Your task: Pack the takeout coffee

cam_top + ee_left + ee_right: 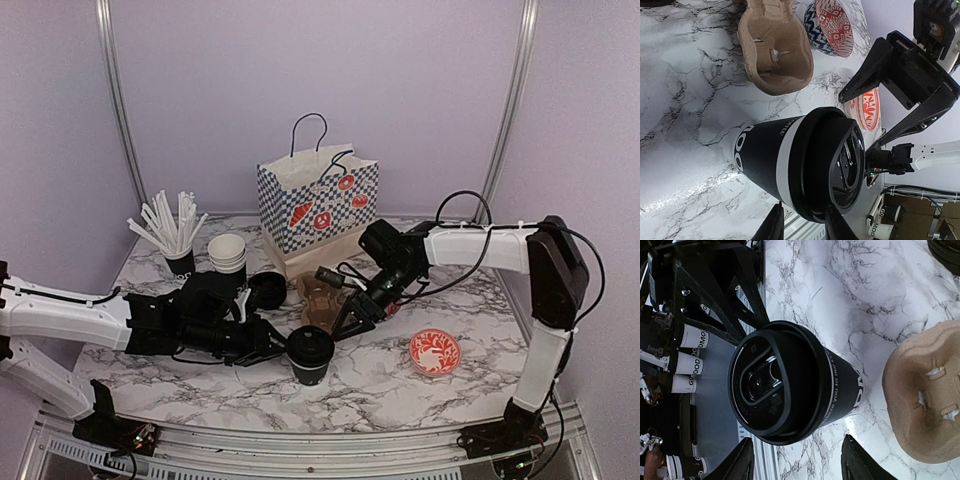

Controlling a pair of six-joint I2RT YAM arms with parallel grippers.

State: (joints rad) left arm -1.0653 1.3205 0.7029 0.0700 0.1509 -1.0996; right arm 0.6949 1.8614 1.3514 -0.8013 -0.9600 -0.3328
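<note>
While you look down from above, you see one lidded cup (311, 355) standing upright on the table (420, 400), near the front edge. Your left gripper (272, 347) lies low just beside the cup's left side. Its fingers (772, 226) stand a little apart, the gap narrower than the cup, with the tips at the rim of the lid (840, 165); you cannot tell whether they touch it. Your right gripper (345, 328) is at the other side, tilted down, its fingers (742, 462) partly open beside the cup and not against it. Just behind the cup sits the brown carrier (325, 300), pockets facing up, and farther back stands the checked bag (318, 205). A red bowl (435, 352) lies to the right, apart from the cup
</note>
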